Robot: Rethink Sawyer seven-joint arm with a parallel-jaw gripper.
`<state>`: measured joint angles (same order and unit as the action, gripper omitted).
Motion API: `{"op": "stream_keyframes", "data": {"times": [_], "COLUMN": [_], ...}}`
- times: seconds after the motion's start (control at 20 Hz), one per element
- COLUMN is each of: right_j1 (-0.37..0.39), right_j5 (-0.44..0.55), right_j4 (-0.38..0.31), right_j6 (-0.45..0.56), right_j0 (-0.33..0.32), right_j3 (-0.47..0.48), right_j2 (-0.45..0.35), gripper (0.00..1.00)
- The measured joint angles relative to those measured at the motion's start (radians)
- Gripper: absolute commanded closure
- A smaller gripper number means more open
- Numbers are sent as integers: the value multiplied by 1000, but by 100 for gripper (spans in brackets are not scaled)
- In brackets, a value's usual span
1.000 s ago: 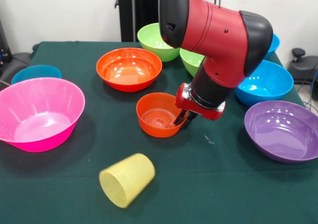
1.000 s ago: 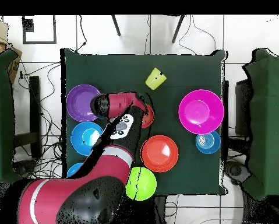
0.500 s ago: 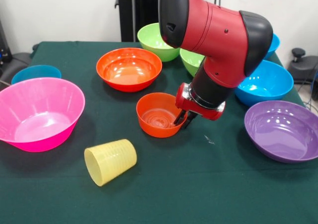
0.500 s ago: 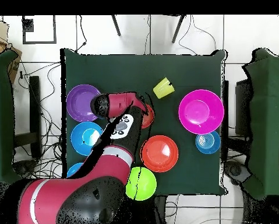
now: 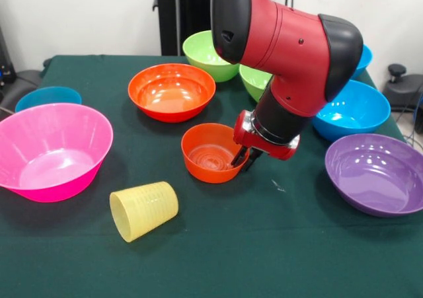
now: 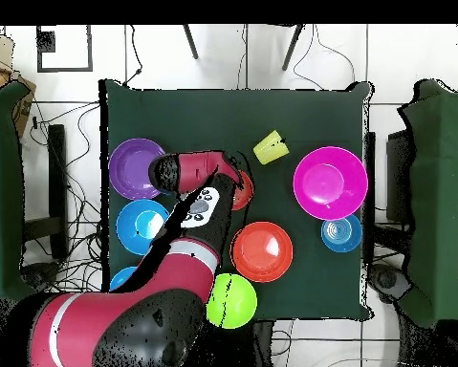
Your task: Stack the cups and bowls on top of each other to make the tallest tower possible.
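Note:
The pale-yellow cup lies on its side on the green cloth, its mouth turned toward the front left, touching nothing. The small orange bowl stands upright in the middle of the table. My gripper is down at this bowl's right rim, and the wrist hides whether it holds the rim. A large pink bowl sits at the left, and a large orange bowl behind the small one. No bowl rests on another.
Two lime green bowls stand at the back, partly behind the arm. Blue bowls sit at the left and right, and a purple bowl at the right front.
The yellow cup has rolled left across the cloth toward the pink bowl and turned its mouth further left. The arm and gripper have stayed still at the small orange bowl.

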<state>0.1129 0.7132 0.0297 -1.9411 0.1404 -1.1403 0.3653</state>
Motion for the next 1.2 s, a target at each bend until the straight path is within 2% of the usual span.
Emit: {"op": "stream_keyframes", "data": {"times": [1.2], "right_j1": [8], "right_j5": [-3], "right_j4": [0], "right_j6": [0], "right_j0": [-14], "right_j3": [-5], "right_j2": [-15], "gripper": [100]}}
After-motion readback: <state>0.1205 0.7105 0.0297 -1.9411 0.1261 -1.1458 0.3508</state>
